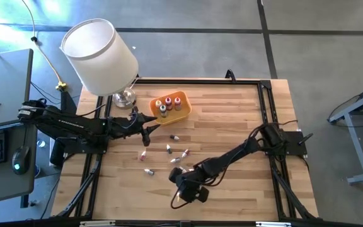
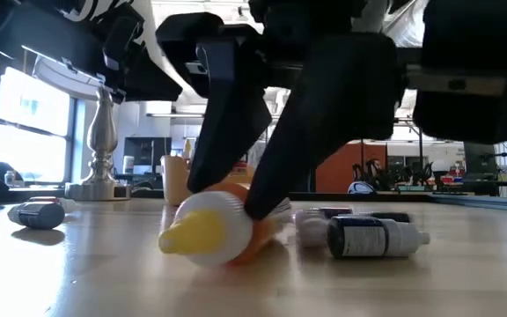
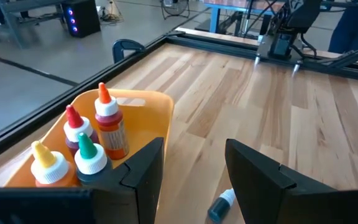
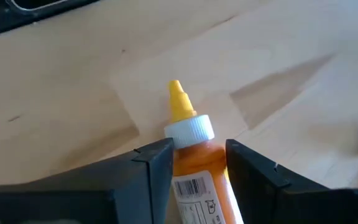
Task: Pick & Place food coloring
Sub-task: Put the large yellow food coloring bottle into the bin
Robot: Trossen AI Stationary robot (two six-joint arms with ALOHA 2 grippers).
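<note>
A food coloring bottle (image 4: 197, 171) with an orange body, white collar and yellow tip is held just above the wooden table (image 1: 232, 120). My right gripper (image 4: 199, 146) is closed on it near the table's front middle (image 1: 179, 176), one finger on each side of the body. My left gripper (image 3: 194, 149) hovers open and empty beside the orange tray (image 3: 148, 99). Several bottles (image 3: 109, 127) stand upright in the tray. Other bottles (image 1: 168, 149) lie loose on the table between the two grippers. My right gripper has its fingers (image 4: 157, 158) close against both sides of the bottle's body (image 4: 185, 165), slanting down from above and lying along the bottle. The bottle is tilted tip downward, just off the table (image 2: 209, 231).
A lamp with a white shade (image 1: 99, 53) and a silver base (image 2: 102, 185) stands at the far left, next to the tray (image 1: 184, 112). A dark bottle (image 2: 372, 236) lies just beside the right gripper, and another (image 2: 35, 213) lies farther left. The table's right half holds only bare wood.
</note>
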